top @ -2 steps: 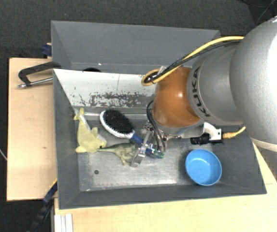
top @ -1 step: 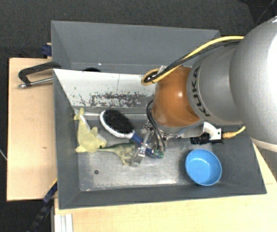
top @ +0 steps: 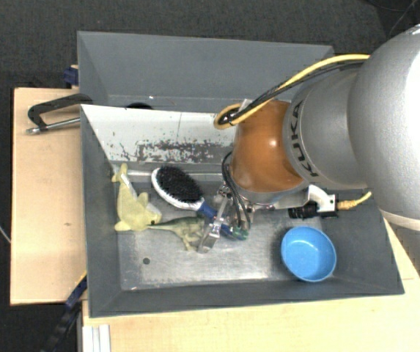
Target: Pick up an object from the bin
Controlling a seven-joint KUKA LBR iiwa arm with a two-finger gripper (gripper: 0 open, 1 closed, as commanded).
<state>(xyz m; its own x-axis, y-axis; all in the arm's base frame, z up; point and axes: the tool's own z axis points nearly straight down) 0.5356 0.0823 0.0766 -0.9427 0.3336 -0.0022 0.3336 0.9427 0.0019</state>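
Black letters (top: 298, 151) run down the silver arm (top: 371, 116) casing just beside its orange cover (top: 264, 152); partly turned away, they appear to spell "KUKA".

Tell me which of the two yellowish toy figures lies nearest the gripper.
The darker olive figure, lying flat just left of the gripper. The paler yellow figure lies farther left.

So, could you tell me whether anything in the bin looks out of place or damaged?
Nothing is spilled or broken. Only the bin's back wall carries a band of dark speckled marks, like scuffed paint. The blue bowl sits upright.
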